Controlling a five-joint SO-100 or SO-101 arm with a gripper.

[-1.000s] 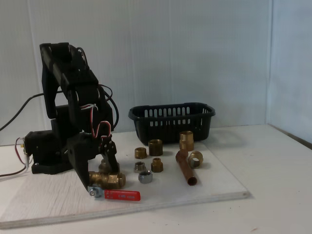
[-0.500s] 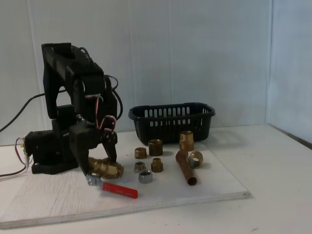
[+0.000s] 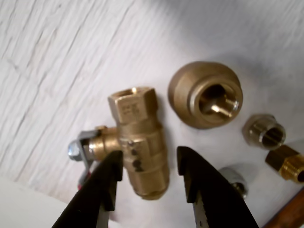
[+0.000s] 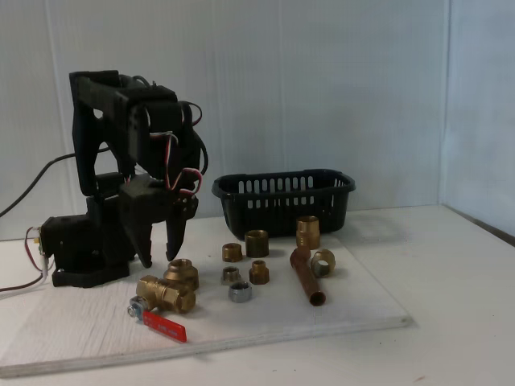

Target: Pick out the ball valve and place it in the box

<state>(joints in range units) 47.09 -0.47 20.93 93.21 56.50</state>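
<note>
While the gripper (image 4: 158, 253) hangs above the white board (image 4: 338, 310), its two black fingers (image 3: 102, 190) are spread, holding nothing. Beneath them the ball valve (image 4: 165, 295) lies on the board, red lever toward the camera. Farther back stands the black slotted basket (image 4: 283, 201).

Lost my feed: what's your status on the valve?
Pincer open, above the board. Ball valve lying loose between the tips, not gripped. Box empty behind. Round brass coupling sits right beside the valve.
</note>
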